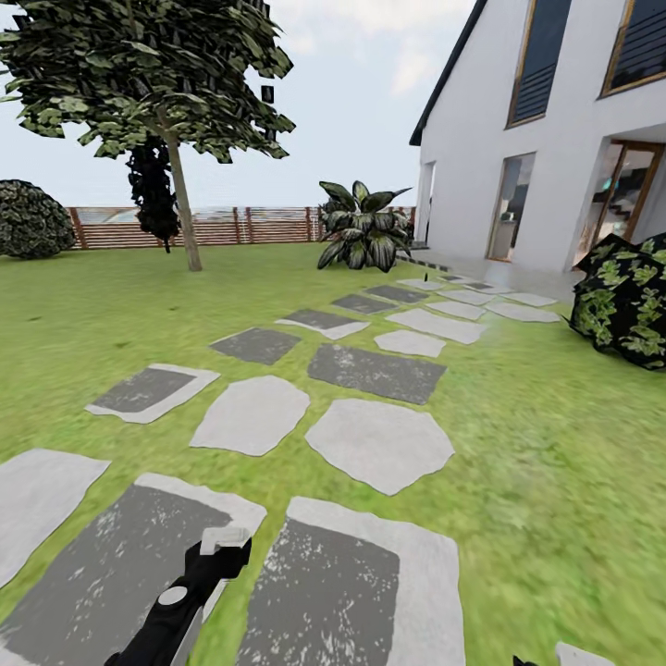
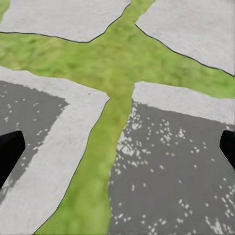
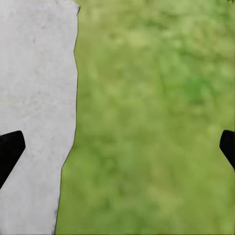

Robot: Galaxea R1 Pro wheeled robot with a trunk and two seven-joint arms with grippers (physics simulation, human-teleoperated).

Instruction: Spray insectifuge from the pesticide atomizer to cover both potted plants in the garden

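From the head view we look over a lawn crossed by stepping stones running far toward a white house on the right, with a tree and a wooden fence far left. We cannot make out the pesticide atomizer or the low potted plants among what shows here. Our left arm reaches in at the near edge over a dark stone. The left wrist view adds the grass seams between stones — the left gripper has its fingers spread wide, holding nothing. The right gripper hangs over a stone's edge and grass, fingers equally spread — empty.
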